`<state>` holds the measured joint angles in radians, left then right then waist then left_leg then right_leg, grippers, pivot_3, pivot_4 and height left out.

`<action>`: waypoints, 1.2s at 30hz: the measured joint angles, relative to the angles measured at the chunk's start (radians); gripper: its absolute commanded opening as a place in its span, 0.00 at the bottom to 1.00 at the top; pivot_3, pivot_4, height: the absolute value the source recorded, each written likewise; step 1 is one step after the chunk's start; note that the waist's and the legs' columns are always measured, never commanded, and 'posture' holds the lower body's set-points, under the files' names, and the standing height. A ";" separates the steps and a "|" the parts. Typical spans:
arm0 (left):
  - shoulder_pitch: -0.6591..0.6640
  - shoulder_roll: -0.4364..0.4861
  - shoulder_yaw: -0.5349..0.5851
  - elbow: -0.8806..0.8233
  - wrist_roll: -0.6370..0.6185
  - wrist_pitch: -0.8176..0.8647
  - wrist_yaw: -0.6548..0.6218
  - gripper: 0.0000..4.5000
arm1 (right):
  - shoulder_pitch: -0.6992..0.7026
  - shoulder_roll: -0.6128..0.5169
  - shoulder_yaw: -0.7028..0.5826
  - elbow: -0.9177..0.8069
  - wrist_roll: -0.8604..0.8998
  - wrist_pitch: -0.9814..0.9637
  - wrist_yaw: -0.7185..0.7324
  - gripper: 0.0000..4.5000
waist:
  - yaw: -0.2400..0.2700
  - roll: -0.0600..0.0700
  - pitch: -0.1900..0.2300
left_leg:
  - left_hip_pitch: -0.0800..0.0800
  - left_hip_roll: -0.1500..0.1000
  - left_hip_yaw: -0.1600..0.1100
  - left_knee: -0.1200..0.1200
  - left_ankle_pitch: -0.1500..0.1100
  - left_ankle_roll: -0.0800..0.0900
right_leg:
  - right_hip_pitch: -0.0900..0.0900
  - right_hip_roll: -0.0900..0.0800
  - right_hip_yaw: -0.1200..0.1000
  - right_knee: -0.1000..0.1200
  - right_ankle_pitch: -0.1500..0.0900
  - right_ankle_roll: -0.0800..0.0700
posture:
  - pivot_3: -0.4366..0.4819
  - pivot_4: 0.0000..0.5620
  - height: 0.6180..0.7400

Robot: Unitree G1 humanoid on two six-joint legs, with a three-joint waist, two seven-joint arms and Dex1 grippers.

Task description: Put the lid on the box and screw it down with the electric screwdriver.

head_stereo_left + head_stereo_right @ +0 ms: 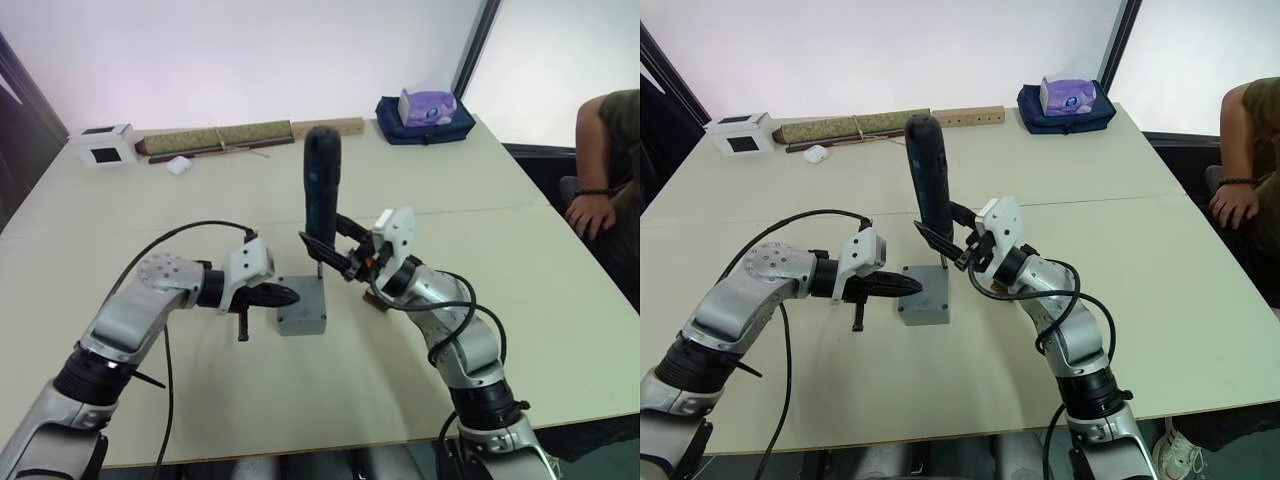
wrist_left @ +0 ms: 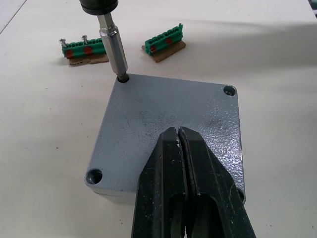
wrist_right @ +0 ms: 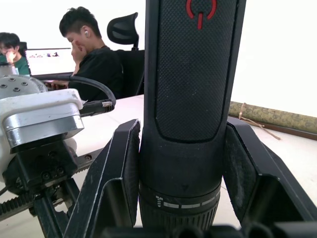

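Note:
The grey lid (image 2: pixel 168 124) sits on the grey box (image 1: pixel 301 322) near the middle of the table, covering its inside. My left gripper (image 2: pixel 178 133) is shut, its tips resting on the lid's top face from the left. My right gripper (image 1: pixel 326 252) is shut on the black-blue electric screwdriver (image 1: pixel 322 185) and holds it upright over the box's far side. The screwdriver's metal bit (image 2: pixel 113 42) stands in one corner hole of the lid. In the right wrist view the two fingers (image 3: pixel 124 173) clamp the screwdriver (image 3: pixel 190 99) on both sides.
Two green terminal strips (image 2: pixel 84 48) lie just to the right of the box. Along the far edge are a white carton (image 1: pixel 103 145), a rolled mat (image 1: pixel 215 137), a wooden block (image 1: pixel 328 127) and a blue bag (image 1: pixel 425 125). A person's arm (image 1: pixel 600 170) is at the right edge.

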<state>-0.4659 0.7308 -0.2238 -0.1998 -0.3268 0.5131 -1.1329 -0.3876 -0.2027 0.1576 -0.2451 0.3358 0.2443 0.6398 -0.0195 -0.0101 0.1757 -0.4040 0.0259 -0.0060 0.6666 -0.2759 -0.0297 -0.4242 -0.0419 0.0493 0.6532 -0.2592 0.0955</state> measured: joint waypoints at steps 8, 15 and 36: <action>0.001 -0.001 -0.020 0.004 0.032 -0.016 0.002 0.00 | -0.005 -0.013 -0.005 0.003 0.005 0.067 -0.017 0.38 | 0.000 -0.001 -0.003 | 0.018 0.000 0.000 -0.003 0.000 0.000 | 0.019 0.000 0.000 -0.004 -0.003 -0.003 | 0.48 0.27 1.00; 0.001 -0.007 -0.031 0.005 0.038 -0.005 0.006 0.00 | -0.008 -0.029 0.002 0.003 0.002 0.113 -0.044 0.38 | 0.003 -0.004 -0.014 | 0.020 0.000 0.000 -0.003 0.000 0.000 | 0.021 0.000 0.000 -0.004 -0.003 -0.003 | 0.48 0.27 1.00; -0.002 -0.019 -0.040 0.006 0.056 0.016 0.005 0.00 | -0.010 -0.052 0.028 0.002 -0.013 0.120 -0.083 0.38 | 0.004 -0.006 -0.020 | 0.032 0.001 0.000 -0.005 -0.001 0.001 | 0.032 -0.002 0.000 -0.007 -0.009 -0.008 | 0.48 0.27 1.00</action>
<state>-0.4682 0.7114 -0.2637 -0.1939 -0.2706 0.5293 -1.1284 -0.3973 -0.2551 0.1857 -0.2428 0.3231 0.3646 0.5572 -0.0156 -0.0163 0.1555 -0.3722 0.0265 -0.0062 0.6615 -0.2771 -0.0282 -0.3917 -0.0442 0.0491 0.6459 -0.2680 0.0875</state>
